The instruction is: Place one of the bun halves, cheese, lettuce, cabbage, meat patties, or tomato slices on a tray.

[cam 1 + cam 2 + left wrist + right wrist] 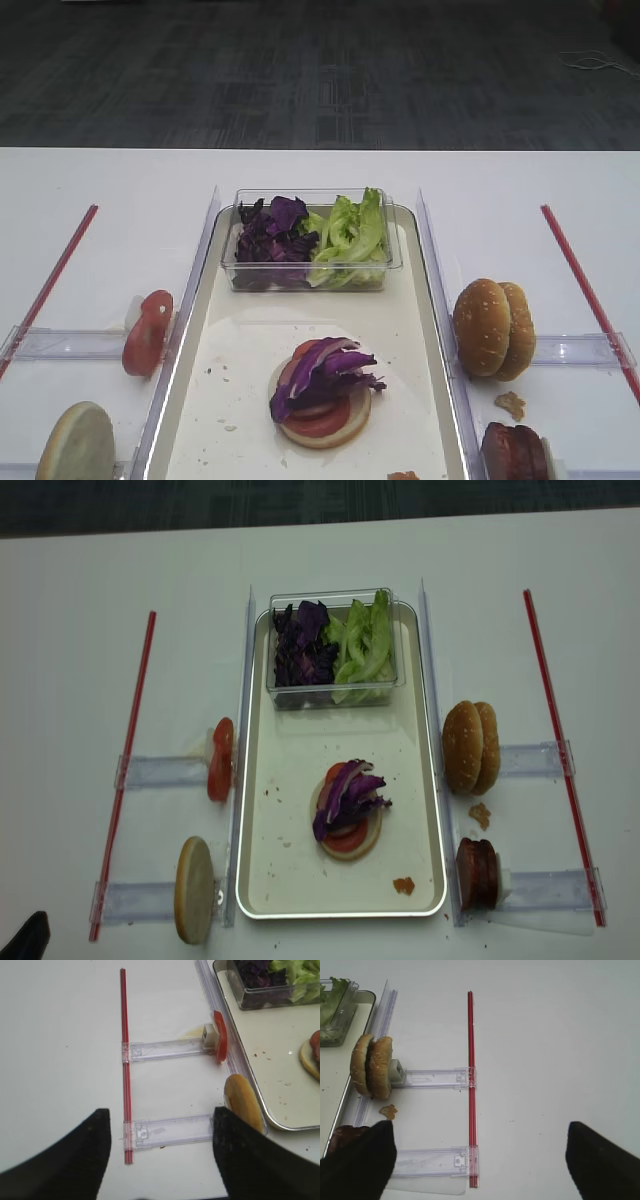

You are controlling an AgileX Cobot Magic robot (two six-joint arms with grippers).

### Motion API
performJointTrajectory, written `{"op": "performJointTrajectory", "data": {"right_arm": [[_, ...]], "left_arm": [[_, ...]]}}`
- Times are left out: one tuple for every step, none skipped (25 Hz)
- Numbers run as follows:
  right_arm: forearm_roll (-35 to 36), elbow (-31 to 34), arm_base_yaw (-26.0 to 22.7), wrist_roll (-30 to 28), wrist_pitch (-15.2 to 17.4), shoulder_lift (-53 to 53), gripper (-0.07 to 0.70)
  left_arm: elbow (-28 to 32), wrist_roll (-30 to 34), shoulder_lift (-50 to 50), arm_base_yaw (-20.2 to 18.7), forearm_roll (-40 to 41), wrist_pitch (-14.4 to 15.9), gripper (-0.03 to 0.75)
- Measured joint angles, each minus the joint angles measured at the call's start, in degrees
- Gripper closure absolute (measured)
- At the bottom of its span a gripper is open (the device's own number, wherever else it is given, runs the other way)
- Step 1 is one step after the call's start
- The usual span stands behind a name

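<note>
Cabbage (325,372) lies atop the tomato slices (322,415) and bun on the tray (238,350), near centre. Right fingers (357,1160) spread wide and empty over the bench (545,1060); left fingers (250,1155) likewise wide, empty. Stand-up racks keep remaining ingredients graspable edge-on.

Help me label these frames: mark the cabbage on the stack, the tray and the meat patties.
cabbage (325,375), exterior high view, middle of the purple clump.
tray (300,880), realsense high view, bare floor.
meat patties (477,872), realsense high view, upright edges.

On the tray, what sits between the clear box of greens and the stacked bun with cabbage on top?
Nothing but bare tray floor with a few crumbs, clearest in the realsense high view between box and stack.
</note>
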Motion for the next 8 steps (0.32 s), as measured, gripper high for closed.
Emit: {"op": "performJointTrajectory", "data": {"right_arm": [[0.00,0.00,0.00,0.00,0.00,0.00,-0.056],[0.00,0.00,0.00,0.00,0.00,0.00,-0.058],[0.00,0.00,0.00,0.00,0.00,0.00,-0.058],[0.00,0.00,0.00,0.00,0.00,0.00,-0.058],[0.00,0.00,0.00,0.00,0.00,0.00,-0.059],[0.00,0.00,0.00,0.00,0.00,0.00,-0.060],[0.00,0.00,0.00,0.00,0.00,0.00,-0.060],[0.00,0.00,0.00,0.00,0.00,0.00,-0.060]], "left_arm": [[0.00,0.00,0.00,0.00,0.00,0.00,0.300],[0.00,0.00,0.00,0.00,0.00,0.00,0.300],[0.00,0.00,0.00,0.00,0.00,0.00,0.300],[0.00,0.00,0.00,0.00,0.00,0.00,0.300],[0.00,0.00,0.00,0.00,0.00,0.00,0.300],[0.00,0.00,0.00,0.00,0.00,0.00,0.300],[0.00,0.00,0.00,0.00,0.00,0.00,0.300],[0.00,0.00,0.00,0.00,0.00,0.00,0.300]]}}
